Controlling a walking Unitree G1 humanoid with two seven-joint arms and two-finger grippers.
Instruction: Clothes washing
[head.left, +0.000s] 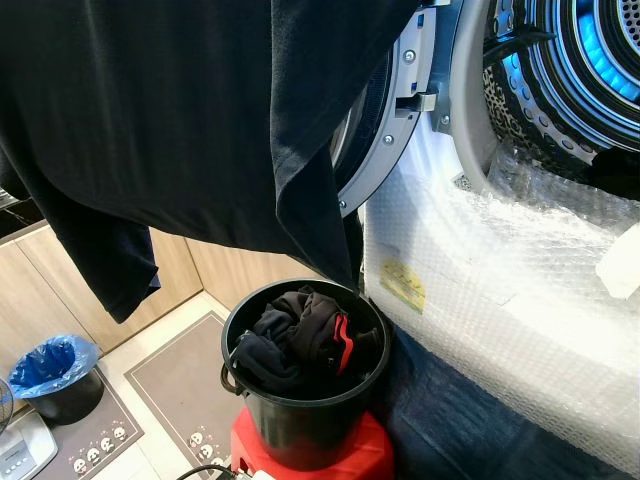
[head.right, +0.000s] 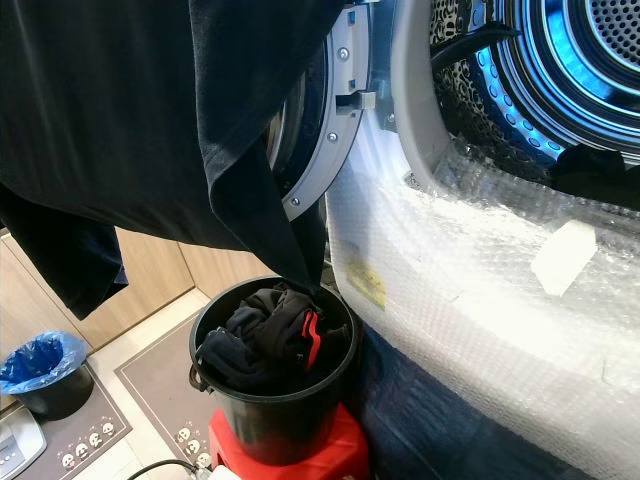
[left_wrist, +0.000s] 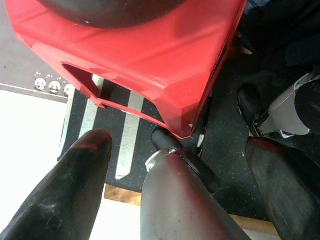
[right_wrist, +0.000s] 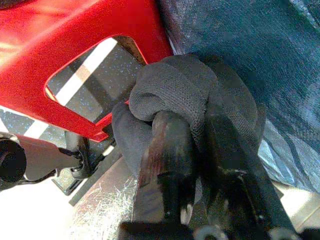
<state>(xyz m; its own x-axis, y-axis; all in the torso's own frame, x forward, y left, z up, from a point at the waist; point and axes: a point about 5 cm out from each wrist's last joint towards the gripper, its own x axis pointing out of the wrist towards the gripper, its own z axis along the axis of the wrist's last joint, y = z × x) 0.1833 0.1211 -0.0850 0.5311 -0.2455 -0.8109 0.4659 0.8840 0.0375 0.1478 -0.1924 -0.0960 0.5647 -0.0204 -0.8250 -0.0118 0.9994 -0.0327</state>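
Here, a dark garment (head.left: 180, 130) hangs across the head views, its tip dipping into the black bucket (head.left: 300, 420) of clothes on a red stool (left_wrist: 150, 60) beside the open washing machine drum (head.left: 570, 70). The right tool (right_wrist: 195, 140) is clamped on a black knitted cloth (right_wrist: 175, 90); the left tool (left_wrist: 180, 165) is spread wide above the floor.

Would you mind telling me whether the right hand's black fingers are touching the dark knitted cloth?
Touching. The right wrist view shows the right hand with both black fingers pressed into the bunched dark knitted cloth, which wraps over their tips.
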